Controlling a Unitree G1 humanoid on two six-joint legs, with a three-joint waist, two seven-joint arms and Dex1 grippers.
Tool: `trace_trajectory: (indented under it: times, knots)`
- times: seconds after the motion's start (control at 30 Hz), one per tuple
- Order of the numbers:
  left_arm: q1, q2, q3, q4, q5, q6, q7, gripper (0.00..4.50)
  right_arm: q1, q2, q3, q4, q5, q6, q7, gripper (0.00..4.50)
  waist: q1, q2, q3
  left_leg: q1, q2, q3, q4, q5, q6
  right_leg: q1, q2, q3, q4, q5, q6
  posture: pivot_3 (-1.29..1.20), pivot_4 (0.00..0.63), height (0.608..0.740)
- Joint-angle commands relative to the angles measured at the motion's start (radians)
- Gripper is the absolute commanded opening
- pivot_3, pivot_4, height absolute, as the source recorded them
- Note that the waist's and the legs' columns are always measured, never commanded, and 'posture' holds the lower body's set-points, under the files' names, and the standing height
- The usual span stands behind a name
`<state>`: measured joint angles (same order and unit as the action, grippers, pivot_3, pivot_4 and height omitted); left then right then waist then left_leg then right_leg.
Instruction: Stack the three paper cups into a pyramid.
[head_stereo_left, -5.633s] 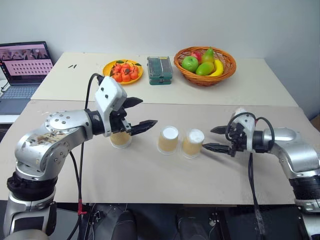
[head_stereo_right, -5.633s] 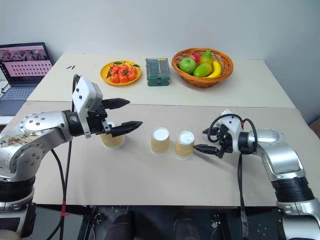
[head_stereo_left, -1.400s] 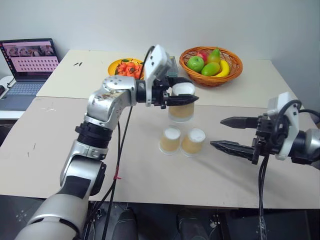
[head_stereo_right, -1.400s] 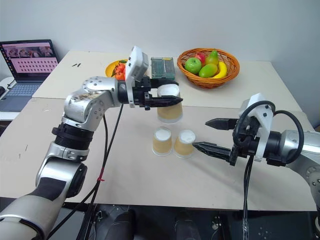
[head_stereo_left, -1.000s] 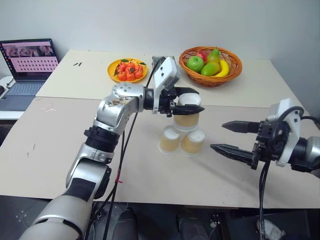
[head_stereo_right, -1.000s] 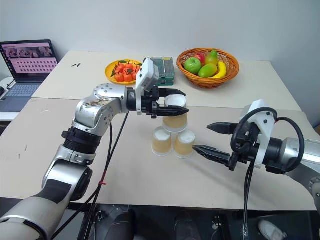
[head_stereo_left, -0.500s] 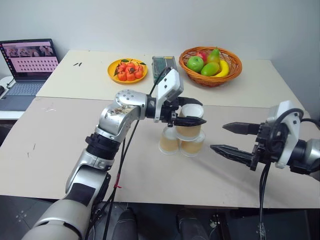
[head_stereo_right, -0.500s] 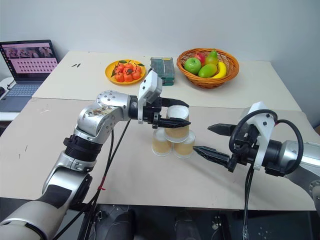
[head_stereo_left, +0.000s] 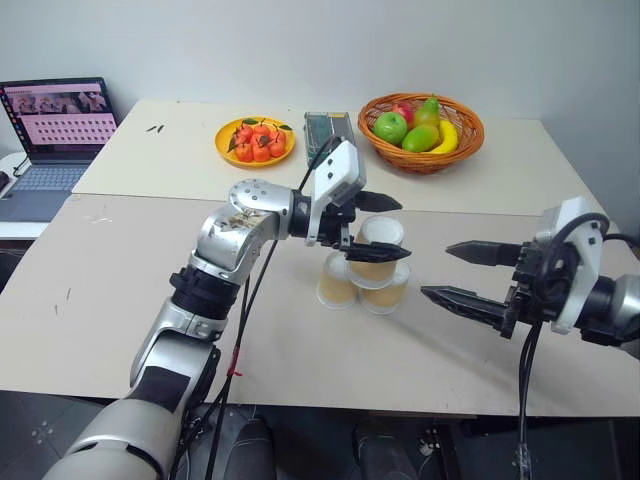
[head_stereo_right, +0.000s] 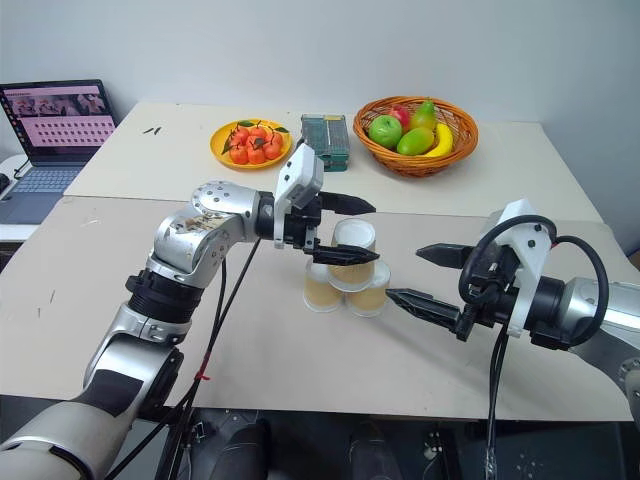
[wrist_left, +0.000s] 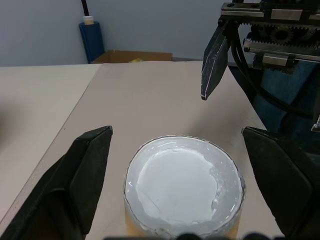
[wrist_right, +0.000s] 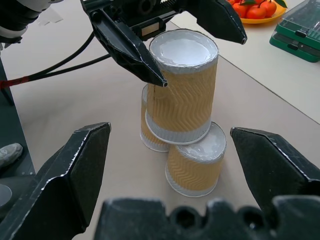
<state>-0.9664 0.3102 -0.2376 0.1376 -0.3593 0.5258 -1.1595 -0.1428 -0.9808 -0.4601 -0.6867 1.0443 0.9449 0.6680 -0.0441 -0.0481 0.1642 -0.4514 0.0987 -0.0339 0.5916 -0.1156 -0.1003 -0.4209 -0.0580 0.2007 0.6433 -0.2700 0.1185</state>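
Three paper cups stand upside down as a pyramid in the middle of the table. The two lower cups (head_stereo_left: 337, 287) (head_stereo_left: 390, 295) stand side by side, and the top cup (head_stereo_left: 377, 250) rests across their white bases. My left gripper (head_stereo_left: 403, 229) is open around the top cup, a finger on either side with a gap to its wall, as the left wrist view shows around the cup's white base (wrist_left: 182, 187). To the right of the cups my right gripper (head_stereo_left: 438, 270) hangs open and empty, pointing at the stack (wrist_right: 184, 90).
At the back of the beige table (head_stereo_left: 300, 360) stand a yellow plate of small orange fruit (head_stereo_left: 254, 140), a green box (head_stereo_left: 325, 127) and a wicker fruit basket (head_stereo_left: 421, 120). A laptop (head_stereo_left: 48, 125) sits on a side surface at the far left.
My left gripper has opened and let go of the top cup, which now rests on the two lower cups. The right arm has risen.
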Motion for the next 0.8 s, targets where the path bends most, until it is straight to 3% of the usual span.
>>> trace_trajectory:
  times: [0.03, 0.33, 0.5, 0.67, 0.8]
  knots:
    - [-0.020, -0.002, 0.031, -0.015, -0.018, -0.006, 0.009, 4.40, -0.021, -0.012, -0.023, -0.002, 0.004, -0.033, 0.001, 4.50, 0.000, 0.000, 0.000, 0.000, 0.000, 0.000, 0.000, 0.000, 0.000, 0.000, 0.000, 0.000, 0.000, 0.000, 0.000, 0.00, 0.150, 0.738]
    - [-0.128, -0.057, 0.179, -0.001, -0.109, -0.006, 0.092, 4.40, -0.042, -0.017, -0.003, 0.016, -0.003, -0.038, 0.014, 4.50, 0.001, 0.000, 0.000, 0.000, 0.000, 0.000, 0.000, 0.000, 0.000, 0.000, 0.000, 0.000, 0.000, 0.000, 0.000, 0.00, 0.150, 0.738]
    - [-0.230, -0.027, 0.281, 0.048, -0.156, 0.034, 0.163, 4.40, -0.057, -0.021, 0.011, 0.028, -0.006, -0.038, 0.025, 4.50, -0.002, 0.000, 0.000, 0.000, 0.000, 0.000, 0.000, 0.000, 0.000, 0.000, 0.000, 0.000, 0.000, 0.000, 0.001, 0.00, 0.150, 0.738]
    - [-0.235, 0.045, 0.332, 0.042, -0.168, 0.113, 0.242, 4.40, -0.066, -0.030, 0.026, 0.045, -0.021, -0.047, 0.054, 4.50, -0.001, 0.000, 0.000, 0.001, 0.000, 0.000, 0.000, 0.000, 0.000, 0.001, 0.000, 0.000, 0.000, -0.001, 0.002, 0.00, 0.150, 0.738]
    - [-0.007, 0.256, 0.359, -0.110, -0.122, 0.195, 0.254, 4.40, -0.007, -0.100, -0.023, 0.106, -0.086, -0.067, 0.169, 4.50, -0.012, 0.004, -0.002, 0.001, 0.000, 0.000, -0.001, 0.000, 0.000, 0.000, 0.000, 0.000, 0.000, 0.000, 0.001, 0.00, 0.150, 0.738]
